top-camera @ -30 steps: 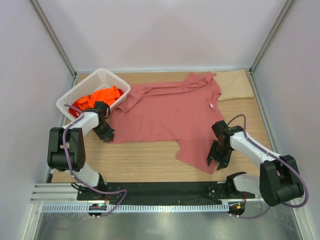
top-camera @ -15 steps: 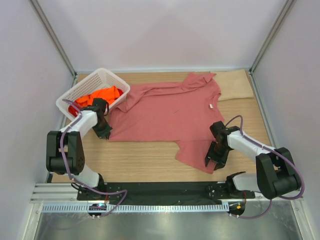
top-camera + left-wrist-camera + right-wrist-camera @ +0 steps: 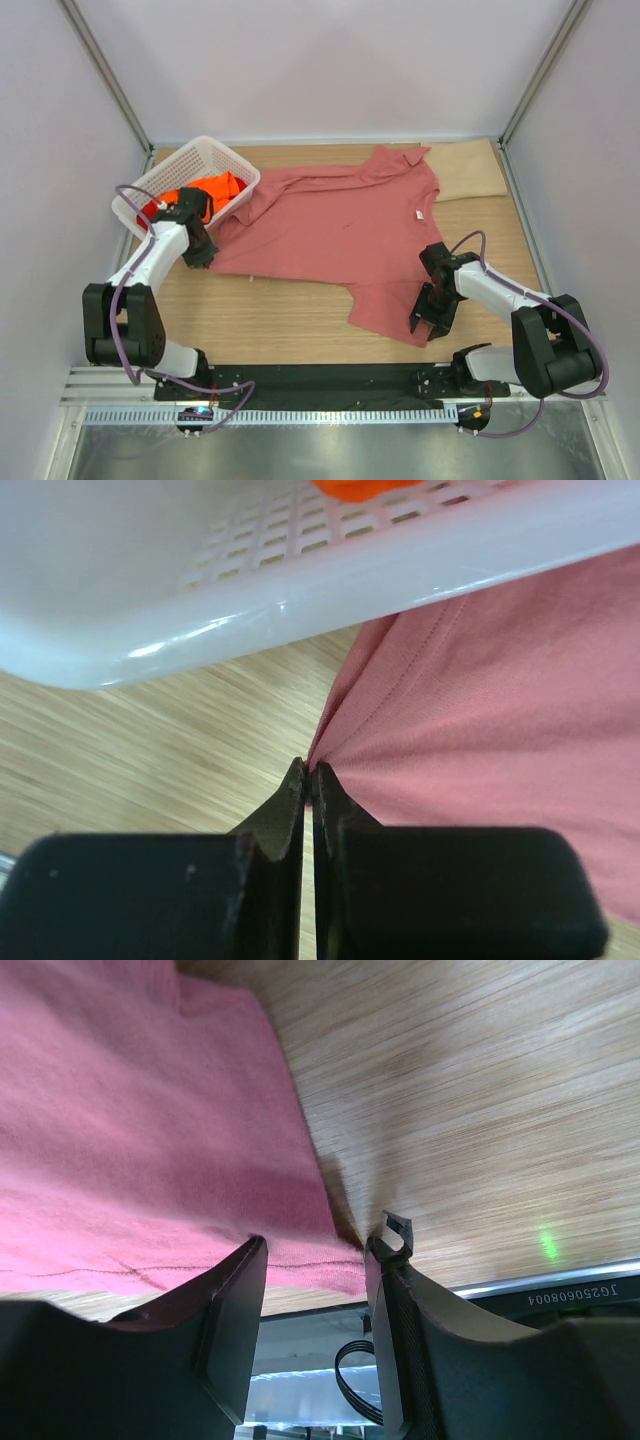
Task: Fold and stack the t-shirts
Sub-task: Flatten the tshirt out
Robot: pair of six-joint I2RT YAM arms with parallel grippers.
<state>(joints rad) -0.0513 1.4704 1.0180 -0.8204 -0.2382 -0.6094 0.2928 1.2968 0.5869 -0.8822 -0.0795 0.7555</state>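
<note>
Left gripper [image 3: 309, 776] is clamped tight on the very edge of the pink t-shirt [image 3: 340, 225]. It looks like the near hem corner, and you can see the fabric puckering toward the pinch, so it's got a real hold, not just resting there. My guess is that it's lifting that corner so the shirt can be pulled flat or folded over.

Right gripper [image 3: 315, 1260] is the opposite story. Its jaws are partly open, low over the table [image 3: 290, 320], straddling the edge of the near sleeve with nothing gripped yet. It looks lined up to close on that edge.

The shirt itself lies spread across the middle of the table, collar end to the right, hem end to the left, a bit rumpled along the far side.

The annoying bit is that the white basket [image 3: 233, 158] sits right beside the left pinch point, its rim hanging just over that corner, with the orange t-shirts [image 3: 208, 189] still inside. Lifting on that side could bump it. A tan cloth [image 3: 468, 170] lies at the back right, touching the shirt near the collar.
</note>
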